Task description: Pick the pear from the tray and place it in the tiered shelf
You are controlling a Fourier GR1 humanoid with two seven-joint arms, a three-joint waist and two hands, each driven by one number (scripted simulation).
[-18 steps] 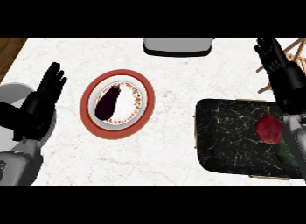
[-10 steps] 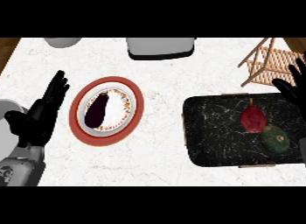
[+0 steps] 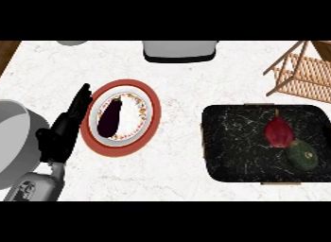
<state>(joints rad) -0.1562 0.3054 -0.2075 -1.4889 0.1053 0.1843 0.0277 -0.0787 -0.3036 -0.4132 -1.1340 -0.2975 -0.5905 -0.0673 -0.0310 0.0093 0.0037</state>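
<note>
the left hand (image 3: 65,126) is resting with fingers straight by the plate (image 3: 149,124); the right hand is just showing at the right edge. it should be descending over the red pear (image 3: 278,131), avoiding the green fruit (image 3: 302,156) touching it on the tray (image 3: 231,156).

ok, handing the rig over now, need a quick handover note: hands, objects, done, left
Left hand: open, resting by the plate with the eggplant.
Right hand: barely in view, at the right edge.
Pear: red, lying in the black tray, touching a green fruit.
Tiered shelf: wooden, top right, beyond the tray.
Done: nothing, pear not grasped.
Left: grasp pear, lift, place in shelf.
</note>
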